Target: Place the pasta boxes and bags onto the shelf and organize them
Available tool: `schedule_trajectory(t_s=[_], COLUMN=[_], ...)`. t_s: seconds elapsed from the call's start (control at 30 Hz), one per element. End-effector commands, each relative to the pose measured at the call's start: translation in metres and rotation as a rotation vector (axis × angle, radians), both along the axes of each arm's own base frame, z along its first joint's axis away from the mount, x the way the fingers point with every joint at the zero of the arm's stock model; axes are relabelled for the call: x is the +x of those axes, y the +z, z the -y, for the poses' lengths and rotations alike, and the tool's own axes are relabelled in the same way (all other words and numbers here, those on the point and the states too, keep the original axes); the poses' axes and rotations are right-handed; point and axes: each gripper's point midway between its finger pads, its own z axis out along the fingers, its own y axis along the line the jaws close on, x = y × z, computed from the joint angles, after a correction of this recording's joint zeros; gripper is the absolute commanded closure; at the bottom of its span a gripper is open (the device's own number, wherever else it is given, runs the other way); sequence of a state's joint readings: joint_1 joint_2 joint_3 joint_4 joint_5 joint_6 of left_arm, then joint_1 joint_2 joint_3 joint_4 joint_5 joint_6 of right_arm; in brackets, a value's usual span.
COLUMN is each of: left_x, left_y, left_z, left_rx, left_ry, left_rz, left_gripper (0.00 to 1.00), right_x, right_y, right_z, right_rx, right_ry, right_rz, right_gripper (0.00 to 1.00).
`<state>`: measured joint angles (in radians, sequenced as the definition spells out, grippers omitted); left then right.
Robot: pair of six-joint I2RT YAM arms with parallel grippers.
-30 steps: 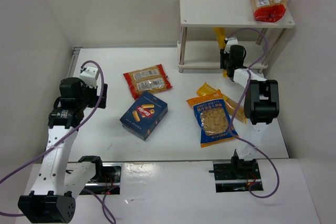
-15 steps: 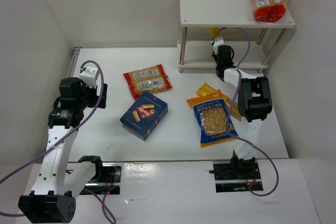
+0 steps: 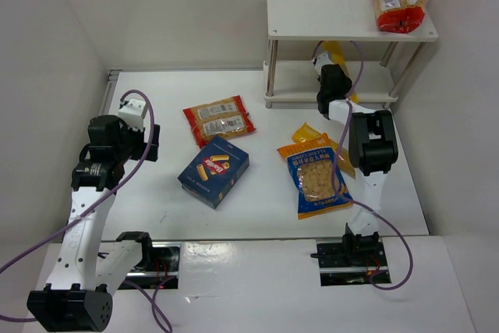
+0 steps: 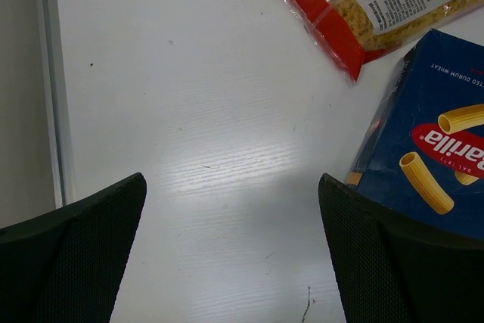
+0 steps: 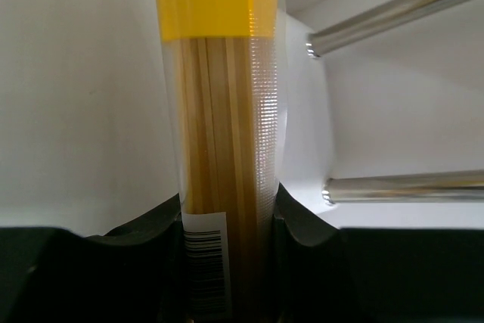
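under the upper board of the shelf, found the right tool clenched on a long narrow yellow-orange bag of straight spaghetti. gripped low, close to the barcode, so most of the length runs free ahead of the fingers; judged a fair hold for threading a long pack in between the two boards. from above, shows only as a yellow end slanting up in the gap between the tiers, not yet laid on the lower board. metal legs pass just to one side of the bag; judged the main snag risk. no brand legible on this pack, barcode digits too small to read. noted one red-edged clear bag already on the upper board, pushed to its right end, which looks meant to leave the rest of the board free. found the left tool released, fingers spread wide over bare tabletop, grasping nothing, near the dark blue box; judged waiting its turn. read "barilla" in white on the box's red oval, beside pictured pasta tubes, and "durum wheat" along one edge. noted more red-edged clear pasta flat on the tabletop behind the box, white labels with fine print unreadable; cannot tell whether one bag or two side by side. noted the blue-and-orange bag lying flat nearer the right arm, partly over another yellow-orange bag; characters on its top band too small to read.
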<state>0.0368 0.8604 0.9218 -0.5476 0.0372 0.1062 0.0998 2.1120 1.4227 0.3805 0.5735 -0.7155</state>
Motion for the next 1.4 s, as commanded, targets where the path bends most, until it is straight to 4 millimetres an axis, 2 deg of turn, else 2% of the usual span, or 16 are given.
schedule_trajectory(t_s=[0.0,0.03,0.1,0.13,0.23,0.47,0.53,0.73,0.8,0.83,0.9,1.07,1.17,1.2,1.23,1.37], left_x=[0.0,0.0,0.0,0.0,-0.001,-0.001,-0.001,-0.001,-0.001,-0.001,-0.001,-0.001,-0.001,-0.001,-0.001,0.0], left_y=[0.003,0.003,0.003,0.003,0.005,0.005,0.005,0.005,0.005,0.005,0.005,0.005,0.005,0.005,0.005,0.003], left_z=[0.001,0.001,0.001,0.001,0.001,0.003,0.003,0.003,0.003,0.003,0.005,0.004,0.004,0.004,0.004,0.004], left_rx=[0.008,0.008,0.008,0.008,0.009,0.004,0.004,0.004,0.004,0.004,-0.001,0.007,0.007,0.007,0.007,0.007], left_ry=[-0.025,-0.025,-0.025,-0.025,-0.025,-0.033,-0.033,-0.033,-0.033,-0.033,-0.041,-0.045,-0.045,-0.045,-0.045,-0.045], left_rz=[0.017,0.017,0.017,0.017,0.026,0.026,0.026,0.026,0.026,0.026,0.026,0.027,0.027,0.027,0.027,0.018], left_gripper=[0.0,0.0,0.0,0.0,0.0,0.0,0.0,0.0,0.0,0.0,0.0,0.0,0.0,0.0,0.0,0.0], right_x=[0.016,0.016,0.016,0.015,0.018,0.014,0.014,0.007,0.007,0.006,0.007,0.004,0.007,0.009,0.01,0.016], right_y=[0.108,0.111,0.102,0.108,0.1,0.088,0.076,0.078,0.072,0.077,0.073,0.079,0.077,0.084,0.074,0.079], right_z=[0.017,0.018,0.022,0.024,0.024,0.053,0.059,0.086,0.092,0.098,0.105,0.123,0.127,0.127,0.128,0.127], right_rx=[-0.032,-0.055,-0.084,-0.103,-0.105,-0.124,-0.136,-0.189,-0.2,-0.2,-0.202,-0.218,-0.219,-0.217,-0.22,-0.22], right_ry=[-0.118,-0.116,-0.139,-0.152,-0.161,-0.232,-0.248,-0.307,-0.314,-0.326,-0.345,-0.382,-0.383,-0.384,-0.382,-0.373], right_rz=[0.356,0.351,0.338,0.344,0.339,0.311,0.291,0.298,0.281,0.292,0.287,0.29,0.293,0.308,0.283,0.287], right_gripper=[1.0,1.0,1.0,1.0,1.0,1.0,0.99,0.98,0.98,0.98,0.97,0.91,0.89,0.88,0.84,0.77])
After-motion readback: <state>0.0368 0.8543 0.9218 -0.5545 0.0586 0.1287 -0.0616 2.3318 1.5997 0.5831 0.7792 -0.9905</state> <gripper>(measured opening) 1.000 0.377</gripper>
